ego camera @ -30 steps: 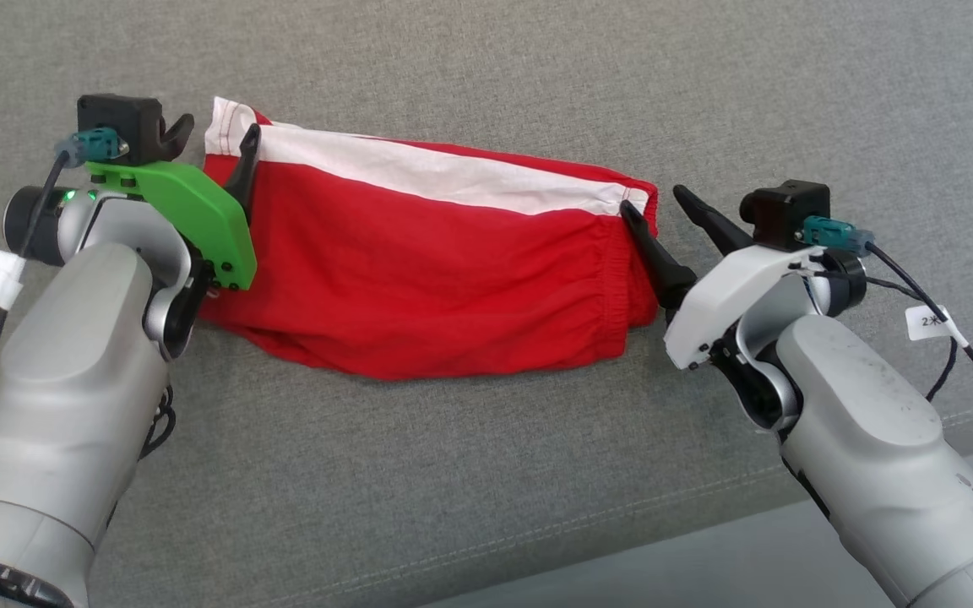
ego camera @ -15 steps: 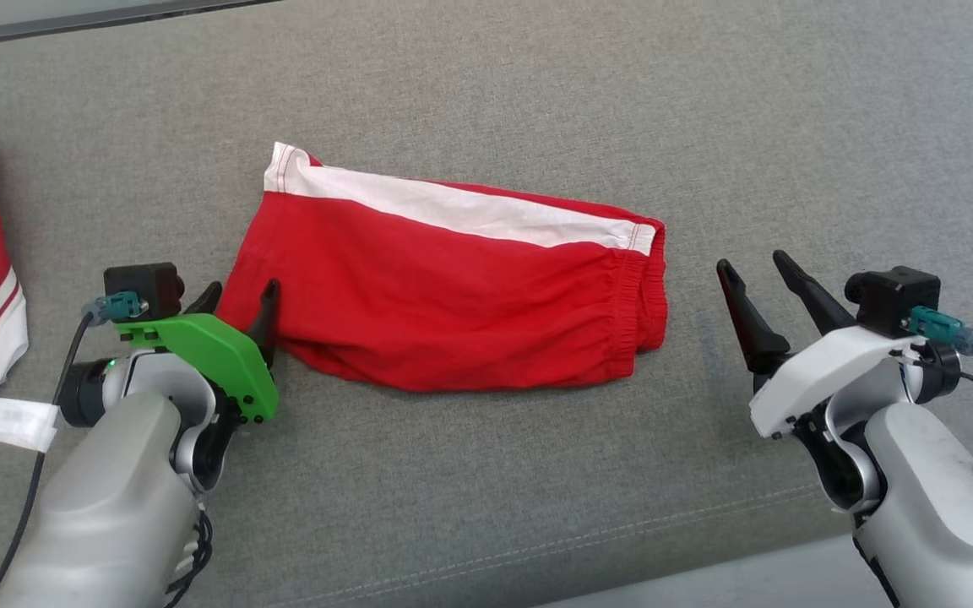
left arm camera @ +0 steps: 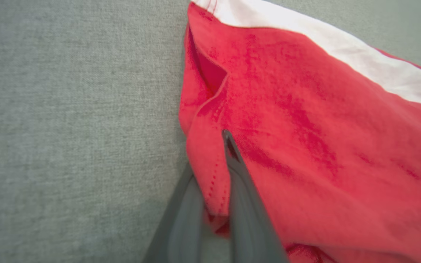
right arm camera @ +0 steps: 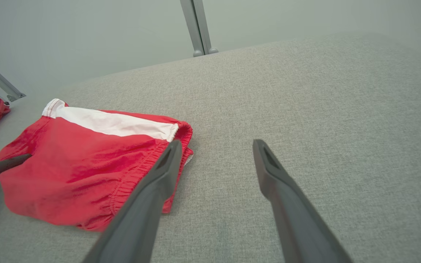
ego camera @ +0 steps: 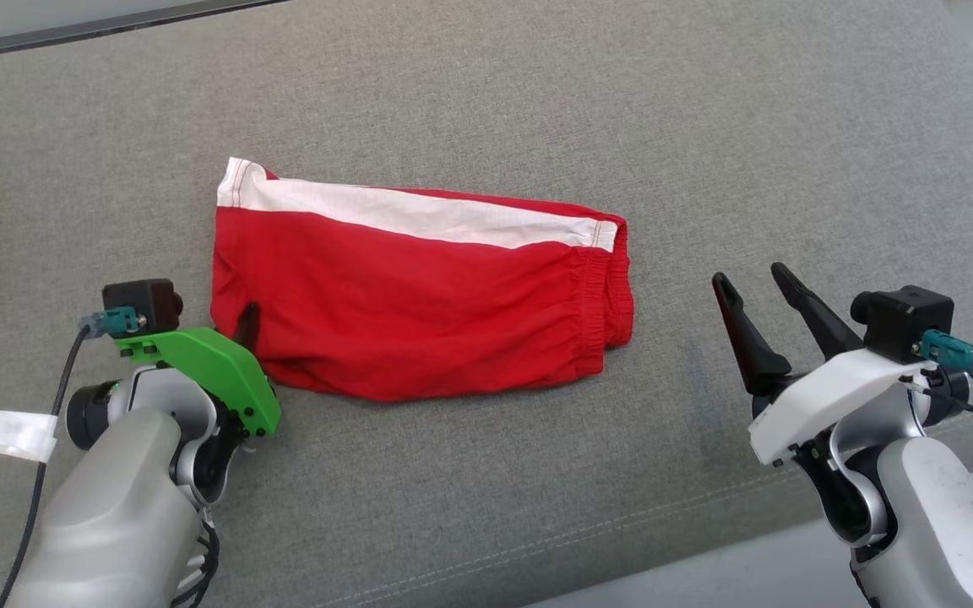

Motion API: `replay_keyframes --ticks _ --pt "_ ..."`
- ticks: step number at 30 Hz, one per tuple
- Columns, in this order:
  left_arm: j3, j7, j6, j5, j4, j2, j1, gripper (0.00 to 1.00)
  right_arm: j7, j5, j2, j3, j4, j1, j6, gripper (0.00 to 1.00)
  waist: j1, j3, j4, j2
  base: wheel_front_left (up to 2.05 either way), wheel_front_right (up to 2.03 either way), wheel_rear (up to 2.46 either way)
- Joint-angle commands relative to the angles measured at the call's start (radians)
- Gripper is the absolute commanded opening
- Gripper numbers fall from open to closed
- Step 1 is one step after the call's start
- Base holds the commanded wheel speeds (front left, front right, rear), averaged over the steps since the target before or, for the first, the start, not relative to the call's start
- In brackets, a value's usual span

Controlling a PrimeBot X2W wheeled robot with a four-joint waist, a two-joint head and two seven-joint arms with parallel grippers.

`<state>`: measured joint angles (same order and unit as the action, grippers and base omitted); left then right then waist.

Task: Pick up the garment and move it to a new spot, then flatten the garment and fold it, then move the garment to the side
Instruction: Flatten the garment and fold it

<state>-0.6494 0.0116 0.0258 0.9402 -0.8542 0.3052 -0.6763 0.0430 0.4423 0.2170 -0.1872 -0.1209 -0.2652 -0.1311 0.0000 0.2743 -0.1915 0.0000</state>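
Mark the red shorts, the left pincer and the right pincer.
red shorts (ego camera: 419, 312): head view, middle of the red panel.
left pincer (left arm camera: 210, 160): left wrist view, between its fingertips, on the pinched hem.
right pincer (ego camera: 748, 277): head view, gap between its open fingertips.

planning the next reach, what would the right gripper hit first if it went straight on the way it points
Probably the grey fabric surface, just beyond the right gripper, whose open jaws point past the waistband end of the red shorts lying to its left; depth is unclear.
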Motion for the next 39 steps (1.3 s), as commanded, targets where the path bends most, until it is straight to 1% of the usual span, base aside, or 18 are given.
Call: replay_keyframes --ticks 1,3,7,12,18,23,28,29,30,35,37,39 --pt "-0.006 0.005 -0.004 0.003 -0.003 -0.005 0.031 0.00 0.004 -0.008 -0.004 0.009 0.010 0.017 0.001 1.00 0.0000 -0.007 0.007 0.0000 0.00 0.00 0.00" --pt "-0.001 0.018 -0.012 0.004 0.005 0.001 0.040 0.00 0.007 -0.016 -0.011 0.023 0.022 0.027 0.001 1.00 0.0000 -0.015 0.017 0.0000 0.00 0.00 0.00" --pt "0.012 0.051 -0.033 0.018 0.042 -0.010 0.082 0.00 0.018 -0.024 -0.022 0.046 0.029 0.049 0.001 1.00 0.0000 -0.039 0.051 0.0000 0.00 0.00 0.00" --pt "0.011 0.085 -0.067 0.030 0.142 -0.028 0.176 0.00 0.042 -0.030 -0.031 0.089 0.017 0.071 0.001 1.00 0.0000 -0.071 0.104 0.0000 0.00 0.00 0.00" --pt "-0.007 0.103 -0.139 0.023 0.291 -0.044 0.290 0.00 0.104 -0.042 -0.037 0.139 -0.022 0.060 0.001 1.00 0.0000 -0.100 0.164 0.0000 0.00 0.00 0.00" --pt "-0.010 0.110 -0.206 0.019 0.378 -0.045 0.349 0.00 0.151 -0.043 -0.036 0.141 -0.052 0.035 0.001 1.00 0.0000 -0.117 0.188 0.0000 0.00 0.00 0.00" --pt "-0.018 0.101 -0.240 0.019 0.425 -0.041 0.389 0.00 0.185 -0.027 -0.053 0.139 -0.087 0.023 0.001 1.00 0.0000 -0.135 0.196 0.0000 0.00 0.00 0.00" --pt "-0.019 0.107 -0.245 0.014 0.430 -0.039 0.393 0.60 0.195 -0.016 -0.063 0.139 -0.095 0.020 0.001 1.00 0.0000 -0.140 0.196 0.0000 0.00 0.00 0.00" --pt "-0.020 0.112 -0.249 0.008 0.434 -0.037 0.396 1.00 0.205 -0.005 -0.072 0.142 -0.105 0.018 0.001 1.00 0.0000 -0.143 0.197 0.0000 0.00 0.00 0.00" --pt "-0.032 0.144 -0.274 -0.037 0.446 -0.009 0.398 1.00 0.274 0.011 -0.077 0.132 -0.149 0.004 0.000 1.00 0.0000 -0.166 0.214 0.0000 0.00 0.00 0.00" --pt "-0.031 0.156 -0.286 -0.051 0.469 0.006 0.403 1.00 0.330 0.027 -0.076 0.136 -0.175 -0.017 0.000 1.00 0.0000 -0.177 0.236 0.0000 0.00 0.00 0.00" --pt "-0.029 0.162 -0.295 -0.056 0.498 0.020 0.405 1.00 0.363 0.027 -0.065 0.139 -0.193 -0.034 0.000 1.00 0.0000 -0.181 0.254 0.0000 0.00 0.00 0.00"
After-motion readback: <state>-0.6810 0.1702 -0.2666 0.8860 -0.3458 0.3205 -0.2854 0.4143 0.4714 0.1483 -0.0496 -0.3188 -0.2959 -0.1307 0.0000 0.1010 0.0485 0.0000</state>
